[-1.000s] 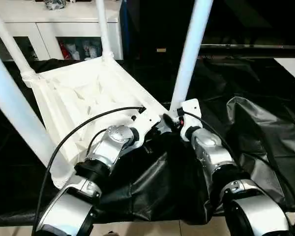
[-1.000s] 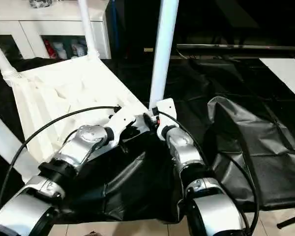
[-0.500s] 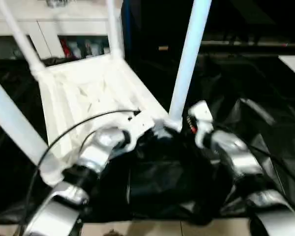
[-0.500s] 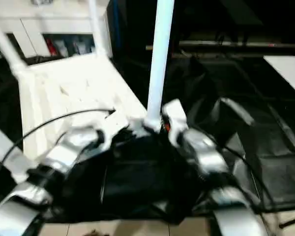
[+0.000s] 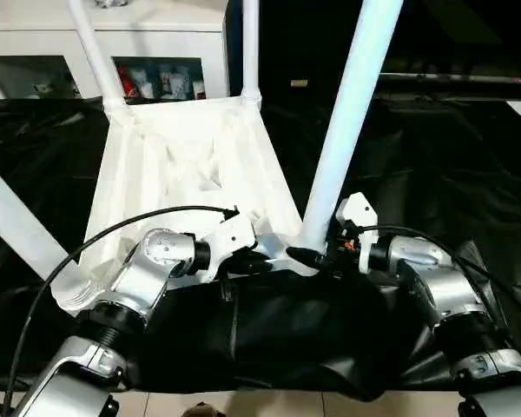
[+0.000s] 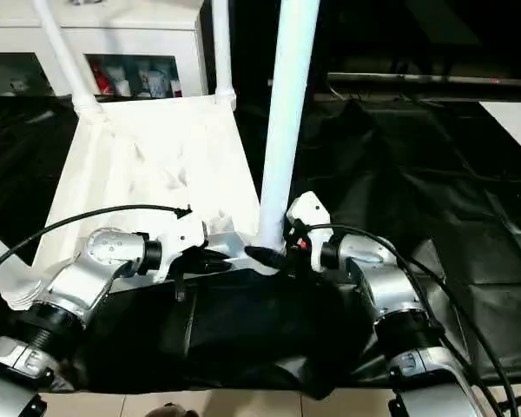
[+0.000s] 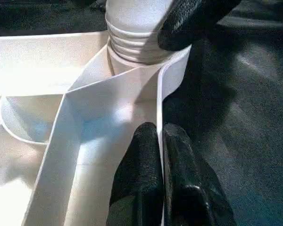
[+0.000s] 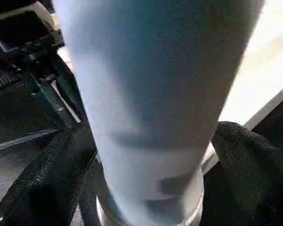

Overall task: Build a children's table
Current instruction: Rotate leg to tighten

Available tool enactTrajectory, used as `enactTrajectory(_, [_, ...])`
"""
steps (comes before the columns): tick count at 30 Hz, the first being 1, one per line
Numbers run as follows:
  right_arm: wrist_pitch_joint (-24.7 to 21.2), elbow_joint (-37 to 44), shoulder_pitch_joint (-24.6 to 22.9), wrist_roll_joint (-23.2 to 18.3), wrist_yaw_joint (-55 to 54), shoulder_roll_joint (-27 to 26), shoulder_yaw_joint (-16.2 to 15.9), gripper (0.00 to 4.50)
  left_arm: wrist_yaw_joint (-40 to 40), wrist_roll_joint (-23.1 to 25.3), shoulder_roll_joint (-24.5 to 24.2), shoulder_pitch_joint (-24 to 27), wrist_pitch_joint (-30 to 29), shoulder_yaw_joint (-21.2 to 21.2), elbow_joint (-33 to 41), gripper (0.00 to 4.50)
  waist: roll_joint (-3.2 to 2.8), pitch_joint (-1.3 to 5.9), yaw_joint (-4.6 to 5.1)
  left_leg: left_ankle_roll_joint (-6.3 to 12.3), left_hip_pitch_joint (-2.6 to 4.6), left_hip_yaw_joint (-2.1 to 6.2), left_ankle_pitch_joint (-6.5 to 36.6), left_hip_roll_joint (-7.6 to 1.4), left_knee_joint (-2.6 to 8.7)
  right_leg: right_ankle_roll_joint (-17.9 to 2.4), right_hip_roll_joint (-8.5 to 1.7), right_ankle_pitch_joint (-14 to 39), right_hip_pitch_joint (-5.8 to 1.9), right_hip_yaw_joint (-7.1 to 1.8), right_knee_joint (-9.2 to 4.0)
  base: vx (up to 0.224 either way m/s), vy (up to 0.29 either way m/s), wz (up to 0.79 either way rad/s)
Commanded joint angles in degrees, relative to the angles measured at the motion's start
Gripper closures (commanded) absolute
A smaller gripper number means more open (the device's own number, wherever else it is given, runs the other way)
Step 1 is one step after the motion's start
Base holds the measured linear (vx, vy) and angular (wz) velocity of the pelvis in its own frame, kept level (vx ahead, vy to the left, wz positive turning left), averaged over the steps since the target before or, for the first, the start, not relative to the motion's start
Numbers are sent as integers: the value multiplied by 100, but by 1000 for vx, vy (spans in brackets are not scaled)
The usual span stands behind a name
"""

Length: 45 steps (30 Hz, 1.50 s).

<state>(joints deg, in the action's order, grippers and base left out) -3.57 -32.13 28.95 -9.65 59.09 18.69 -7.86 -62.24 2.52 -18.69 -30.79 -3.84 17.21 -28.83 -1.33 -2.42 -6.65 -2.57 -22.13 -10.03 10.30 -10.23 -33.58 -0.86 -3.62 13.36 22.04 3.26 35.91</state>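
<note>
While the white tabletop (image 5: 187,174) lies upside down on the black-draped desk (image 5: 469,165), ribbed underside up, its legs stand in the corner sockets. The nearest leg (image 5: 347,122) rises from the socket at the tabletop's five o'clock corner, and two thinner-looking far legs (image 5: 94,52) stand at the far corners, toward eleven and one o'clock. A fourth leg (image 5: 17,230) slants across the scene at nine o'clock.

The left gripper (image 7: 159,150) has its jaws clenched on the thin side wall of the tabletop, one finger (image 7: 139,179) on each face of the rim, just beside the ribbed base of the nearest leg. The right gripper (image 8: 151,155) stands with its jaws spread wide around that leg just above the socket, one black finger on either side; whether the pads press the tube cannot be told. From the head camera, both grippers meet at the same corner, left from nine o'clock, right from three o'clock. A white cabinet (image 5: 156,43) stands beyond the desk toward eleven o'clock.
</note>
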Motion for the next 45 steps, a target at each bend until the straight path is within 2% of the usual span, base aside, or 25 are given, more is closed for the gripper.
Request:
enactTrajectory(1, [-35,53,-57,-57,107,43,-29,66,-70,-185,49,76,68,-10,26,450,80,321,-3,515,93,93,693,-351,354,-1392,-531,-56,-249,-274,-393,0,0,0])
enactTrajectory(3, [13,-13,-64,-8,154,35,-58,95,-66,-185,44,83,58,-20,21,450,77,325,-2,483,97,98,670,-354,355,-1362,-531,4,-250,-274,-392,0,0,0])
enactTrajectory(6, [-39,3,-68,-11,162,28,-55,110,-98,-180,32,101,29,-33,57,450,78,334,-2,510,99,97,557,-353,344,-1375,-520,-153,-247,-272,-372,0,0,0])
enactTrajectory(7, [-39,3,-68,-11,162,28,-55,129,-98,-180,32,101,29,-33,57,450,76,335,-4,521,97,95,536,-351,341,-1387,-523,-203,-250,-271,-368,0,0,0])
enactTrajectory(13, [-85,0,-93,21,214,30,-95,176,-83,-182,4,90,10,-40,36,450,76,341,-9,542,96,96,510,-348,333,-1395,-521,-241,-254,-266,-357,0,0,0])
enactTrajectory(22, [13,-104,-170,82,111,-30,-110,185,34,-155,50,124,-75,-50,22,450,90,345,-15,567,94,92,465,-341,322,-1398,-520,-276,-257,-264,-350,0,0,0])
enactTrajectory(26, [-3,-185,-173,103,-63,-103,-71,185,141,-115,87,110,-95,-57,-26,450,90,337,-6,534,98,96,553,-341,331,-1386,-525,-120,-254,-264,-365,0,0,0])
enactTrajectory(30, [-5,-665,14,195,-1201,-486,226,185,894,36,369,-122,-292,-207,-448,450,88,306,52,344,126,98,778,-336,368,-1376,-527,344,-227,-274,-421,0,0,0])
enactTrajectory(31, [-69,-849,93,175,-1649,-671,355,185,1148,75,501,-246,-333,-245,-639,450,97,295,84,227,137,101,918,-329,385,-1325,-536,673,-223,-284,-455,0,0,0])
enactTrajectory(33, [-229,-1119,223,103,-2368,-975,574,185,1608,178,715,-470,-400,-281,-954,450,94,287,115,146,137,110,1031,-322,406,-1272,-542,930,-219,-290,-477,0,0,0])
enactTrajectory(34, [-241,-1162,244,104,-2474,-1008,600,185,1678,196,747,-507,-405,-284,-1005,450,115,289,116,121,152,109,1056,-324,409,-1245,-542,988,-221,-288,-495,0,0,0])
enactTrajectory(35, [-297,-1393,356,136,-2998,-1165,689,185,1915,215,904,-663,-438,-306,-1222,450,111,295,114,140,123,112,993,-320,400,-1191,-563,972,-234,-298,-494,0,0,0])
enactTrajectory(36, [-298,-1396,357,136,-3004,-1167,690,186,1918,215,905,-665,-439,-306,-1225,450,111,295,114,140,123,112,993,-320,400,-1191,-563,972,-234,-298,-494,0,0,0])
enactTrajectory(38, [-331,-1809,590,232,-3841,-1385,779,186,2559,234,1222,-971,-560,-427,-1628,450,97,298,137,94,139,109,933,-310,403,-1189,-545,919,-211,-297,-493,0,0,0])
enactTrajectory(40, [-303,-2034,736,318,-4189,-1481,818,187,2923,307,1366,-1128,-528,-470,-1862,450,96,307,133,84,138,113,892,-311,401,-1209,-547,789,-221,-292,-481,0,0,0])
enactTrajectory(42, [-231,-2132,811,389,-4266,-1531,798,187,3044,362,1426,-1192,-483,-458,-1975,450,105,323,121,148,120,109,774,-301,382,-1226,-551,509,-244,-291,-459,0,0,0])
enactTrajectory(43, [-176,-2257,904,476,-4487,-1580,821,187,3148,436,1469,-1244,-371,-427,-2085,450,108,334,116,272,97,109,585,-294,365,-1253,-554,170,-254,-287,-432,0,0,0])
enactTrajectory(45, [-160,-2323,939,473,-4512,-1583,851,187,3107,435,1482,-1229,-356,-407,-2087,450,115,335,111,350,104,104,571,-301,360,-1291,-557,57,-256,-278,-425,0,0,0])
